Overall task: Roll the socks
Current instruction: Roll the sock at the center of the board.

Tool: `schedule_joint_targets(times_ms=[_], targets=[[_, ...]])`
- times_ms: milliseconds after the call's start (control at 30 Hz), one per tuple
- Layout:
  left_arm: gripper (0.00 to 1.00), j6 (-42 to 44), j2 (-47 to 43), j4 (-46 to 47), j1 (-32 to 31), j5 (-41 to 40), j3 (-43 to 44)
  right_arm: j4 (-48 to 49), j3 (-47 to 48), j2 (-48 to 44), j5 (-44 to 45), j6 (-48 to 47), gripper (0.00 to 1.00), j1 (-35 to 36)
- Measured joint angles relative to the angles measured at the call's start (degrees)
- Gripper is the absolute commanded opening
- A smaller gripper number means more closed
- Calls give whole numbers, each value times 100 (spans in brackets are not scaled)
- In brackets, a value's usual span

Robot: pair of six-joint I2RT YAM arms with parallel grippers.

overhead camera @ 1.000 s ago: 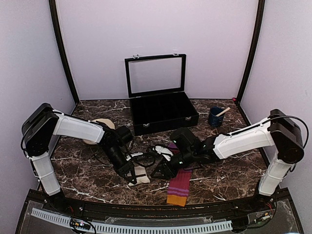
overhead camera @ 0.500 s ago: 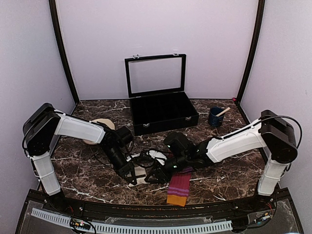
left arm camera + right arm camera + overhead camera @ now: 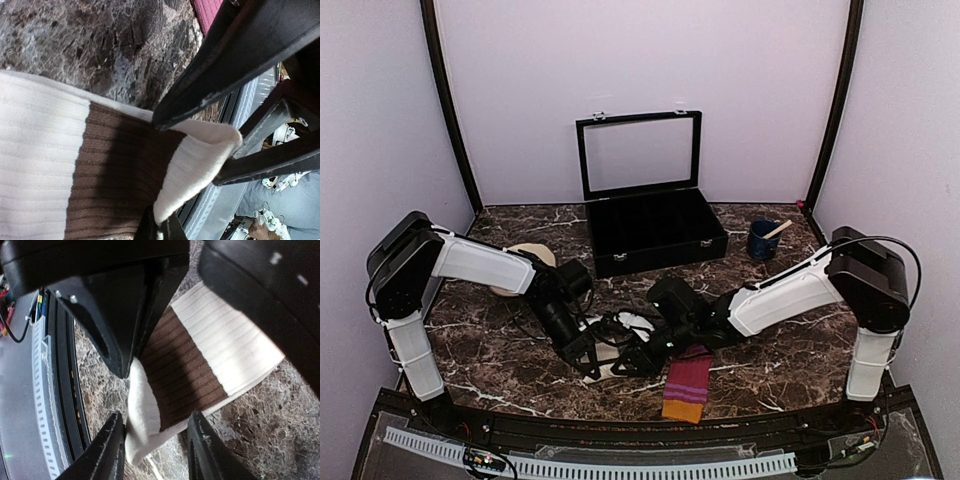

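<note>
Hard to make out from above: cream sock point(image 3: 45, 150) near the table's point(image 3: 790, 350) front edge, mostly buried under both grippers, only pale scraps showing. Cut off by the frame in both wrist views, so no full length visible. Pinched tight in the left gripper point(image 3: 592, 366): the sock's folded cream end, just past the brown band, corner curled up. Straddling that same end: right gripper point(image 3: 156, 420), jaws parted at a middling width, one finger on each side; contact with the fabric impossible to tell. Just right of the grippers, flat on the table: striped sock point(image 3: 686, 385), orange cuff toward the front edge, far end tucked under the right arm. Half hidden behind the left arm: beige disc point(image 3: 527, 251). Counted: two socks, two grippers, one open black case point(image 3: 655, 235) at the back, one blue cup point(image 3: 761, 242) with a stick in it, one disc.
</note>
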Motion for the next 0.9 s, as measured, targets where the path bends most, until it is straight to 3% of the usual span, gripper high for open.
schedule_joint_targets(times_ms=[233, 333, 567, 800, 900], targets=[[1, 0, 0, 0, 0, 13, -2, 94, 42, 136, -153, 55, 10, -2], [8, -2, 0, -2, 0, 9, -2, 120, 55, 177, -258, 103, 1, -2], [39, -120, 15, -9, 2, -96, -2, 125, 55, 197, -404, 125, 0, -9], [57, -518, 13, 190, 0, -168, -9, 122, 55, 197, -450, 149, 0, -48], [59, -826, -39, 413, 0, -157, -74, 120, 55, 197, -459, 166, 0, -68]])
